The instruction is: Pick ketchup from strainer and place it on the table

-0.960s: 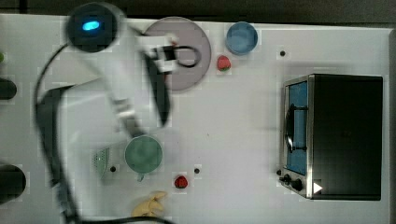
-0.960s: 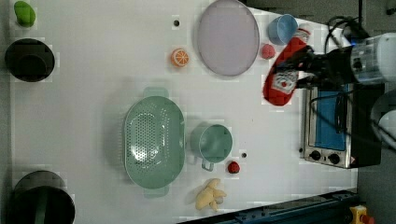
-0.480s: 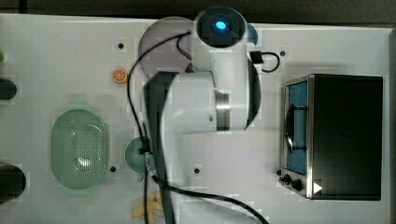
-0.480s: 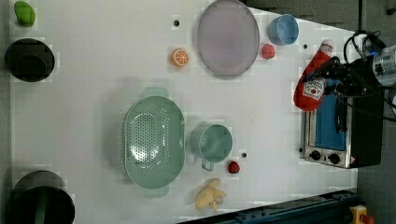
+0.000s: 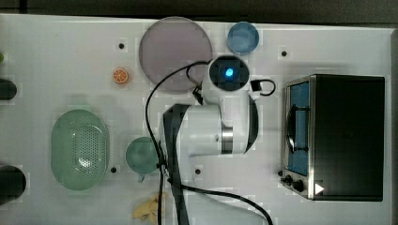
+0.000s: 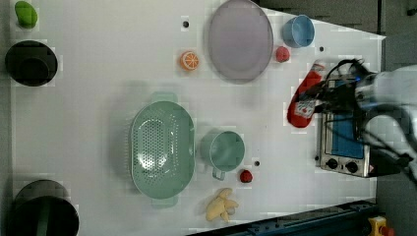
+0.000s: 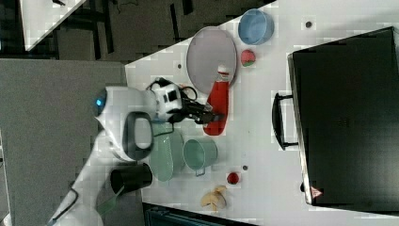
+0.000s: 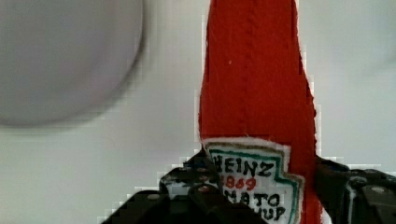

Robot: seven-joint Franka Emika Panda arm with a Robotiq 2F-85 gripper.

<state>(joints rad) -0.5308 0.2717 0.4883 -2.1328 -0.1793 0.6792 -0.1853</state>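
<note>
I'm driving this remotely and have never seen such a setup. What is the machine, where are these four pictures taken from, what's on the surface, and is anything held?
The white machine is a single robot arm ending in a pincer. Three cameras off the arm look at the white table; the fourth rides on the wrist, looking along the pincer. On the table: an empty green strainer, a green cup, a lilac plate, a blue cup, an orange slice, a banana, strawberries and a toaster oven. The pincer is shut on the red ketchup bottle, near the oven.
</note>
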